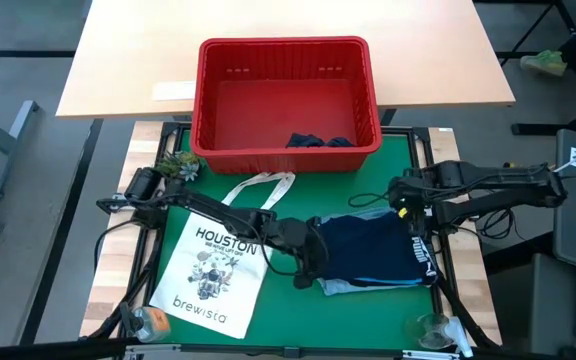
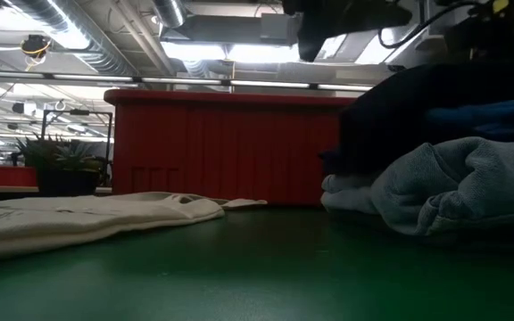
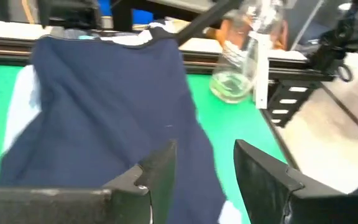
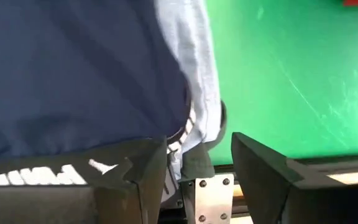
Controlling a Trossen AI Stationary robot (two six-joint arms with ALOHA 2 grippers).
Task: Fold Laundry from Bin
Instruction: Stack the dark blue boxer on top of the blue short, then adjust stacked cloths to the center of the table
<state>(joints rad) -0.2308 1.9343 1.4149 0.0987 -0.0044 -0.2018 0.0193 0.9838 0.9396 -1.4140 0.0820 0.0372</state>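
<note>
The dark navy garment (image 1: 373, 248) is lying on the green mat (image 1: 288, 315) over a light blue piece (image 1: 363, 286), near the red bin (image 1: 286, 105) where more dark cloth (image 1: 318, 141) is sitting. The left gripper (image 1: 306, 262) and right gripper (image 1: 413, 215) are hovering at its opposite edges, fingers spread, apparently gripping nothing.

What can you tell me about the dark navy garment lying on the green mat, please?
The dark navy garment is soft cloth, lying flat and roughly folded on the green mat, in front of the red bin and apart from it. White lettering runs along its right edge, and a light blue garment shows from under its near edge. The left claw hangs open at its left end, the right claw open over its right end; neither visibly grips it. The white tote bag lies to its left.
</note>
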